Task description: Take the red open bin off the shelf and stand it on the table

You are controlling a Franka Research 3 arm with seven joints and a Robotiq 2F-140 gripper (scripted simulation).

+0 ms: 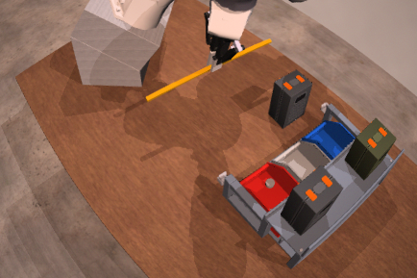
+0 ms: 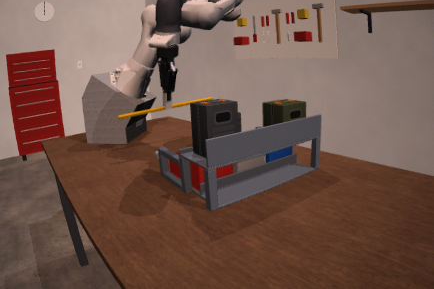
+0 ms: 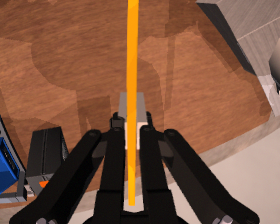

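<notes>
Brown wooden table (image 1: 168, 166) (image 2: 280, 228) (image 3: 201, 95), grey shelf (image 1: 336, 190) (image 2: 265, 135) standing on it, dark case (image 1: 289, 100) (image 3: 45, 155) (orange-marked) nearby, grey robot pedestal (image 1: 108, 63) (image 2: 107, 118) (image 3: 241, 40).

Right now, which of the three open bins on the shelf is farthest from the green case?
The red bin, at the opposite end from the blue one.

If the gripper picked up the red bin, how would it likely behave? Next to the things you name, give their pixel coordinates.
The red bin (image 1: 263, 193) (image 2: 224, 170) would probably keep its shape, its flat walls looking stiff. Tilted toward its low open front, it may spill; the round part (image 1: 270, 183) inside looks loose and could slide or roll.
</notes>
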